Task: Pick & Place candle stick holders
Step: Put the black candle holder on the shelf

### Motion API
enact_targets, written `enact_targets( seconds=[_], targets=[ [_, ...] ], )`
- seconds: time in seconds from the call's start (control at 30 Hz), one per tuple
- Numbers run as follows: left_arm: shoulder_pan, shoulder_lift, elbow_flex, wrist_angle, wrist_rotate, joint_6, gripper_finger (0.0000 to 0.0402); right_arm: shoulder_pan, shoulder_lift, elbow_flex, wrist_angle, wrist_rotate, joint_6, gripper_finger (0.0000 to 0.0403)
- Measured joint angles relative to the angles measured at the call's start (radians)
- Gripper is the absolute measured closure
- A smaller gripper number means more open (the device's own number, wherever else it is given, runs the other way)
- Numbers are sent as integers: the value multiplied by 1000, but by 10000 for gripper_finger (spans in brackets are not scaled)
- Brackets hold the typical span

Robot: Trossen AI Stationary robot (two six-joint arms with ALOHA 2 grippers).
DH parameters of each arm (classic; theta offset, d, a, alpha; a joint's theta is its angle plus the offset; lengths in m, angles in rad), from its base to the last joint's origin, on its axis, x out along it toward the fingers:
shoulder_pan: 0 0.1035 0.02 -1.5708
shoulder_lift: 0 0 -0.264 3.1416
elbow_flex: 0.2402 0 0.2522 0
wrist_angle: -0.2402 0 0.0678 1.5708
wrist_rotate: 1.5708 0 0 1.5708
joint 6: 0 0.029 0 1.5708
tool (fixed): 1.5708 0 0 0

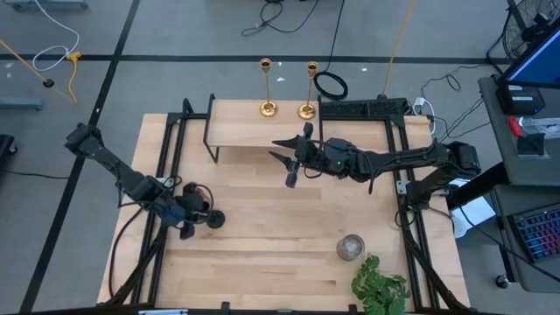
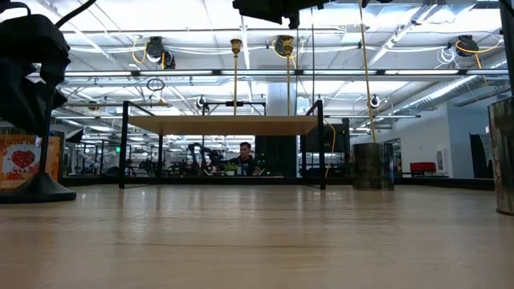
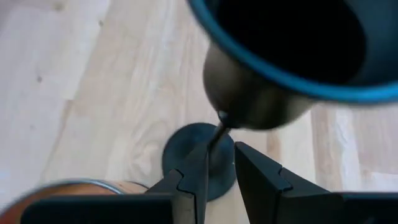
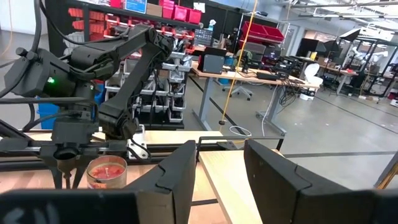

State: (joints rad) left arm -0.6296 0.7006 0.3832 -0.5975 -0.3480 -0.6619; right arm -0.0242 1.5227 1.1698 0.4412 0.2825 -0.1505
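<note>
The left arm reaches in from the surface's left edge, bent at the elbow, its left tool over the wood beside the black candlestick. The left wrist view shows what the high view hides: its two fingers stand on either side of the thin stem well above the round base, close to it, though I cannot tell if they are touching; the cup looms large in front, and a jar rim curves in beside the tool. On the raised shelf at the surface's far edge stand the two gold candlesticks, upright and side by side; the low view shows them rising above the shelf top. The right arm stretches from the right edge toward the middle, its right tool held above the surface just in front of the shelf, fingers spread apart and empty. The right wrist view shows a glass jar with red fill beside the left arm. Near the front right corner sit a grey-filled jar and a green plant.
</note>
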Motion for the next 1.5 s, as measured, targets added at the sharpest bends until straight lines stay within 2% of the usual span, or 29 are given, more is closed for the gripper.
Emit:
enact_targets(
  seconds=[0.27, 0.33, 0.47, 0.6, 0.7, 0.77, 0.87, 0.93, 1.07, 1.17, 1.37, 1.43, 1.5],
  targets=[
    [0, 0, 0, 7, -99, 42, 318, 0, 0, 0, 0, 0, 0, 271],
    [0, 0, 0, 20, -102, 60, 331, 0, 0, 0, 0, 0, 0, 271],
    [0, 0, 0, 64, -105, 131, 385, 0, 0, 1, 0, 0, 0, 271],
    [0, 0, 0, 140, -156, 153, 371, 0, 0, 1, 0, 0, 0, 271],
    [0, 0, 0, 270, -206, 218, 371, 0, 0, 1, 0, 0, 0, 271],
    [4, 0, 0, 399, -223, 291, 386, 0, 0, 1, 0, 0, 0, 271],
    [26, 0, 2, 610, -253, 401, 386, 0, 0, 1, 0, 0, 0, 271],
    [49, 0, 33, 670, -277, 452, 381, 0, 0, 1, -2, 0, 0, 271],
    [123, 0, 159, 596, -284, 546, 389, 0, 0, 1, -10, 0, 8, 271],
    [206, 12, 280, 520, -326, 537, 389, 0, 0, 1, -10, -1, 10, 271],
    [443, 65, 546, 205, -334, 553, 389, 6, 1, 1, -34, -2, 31, 271],
    [538, 100, 621, 126, -309, 552, 389, 7, 1, 1, -34, -16, 33, 271],
    [640, 138, 688, 70, -234, 550, 389, 6, 1, 1, -32, -47, 34, 271]
  ],
)
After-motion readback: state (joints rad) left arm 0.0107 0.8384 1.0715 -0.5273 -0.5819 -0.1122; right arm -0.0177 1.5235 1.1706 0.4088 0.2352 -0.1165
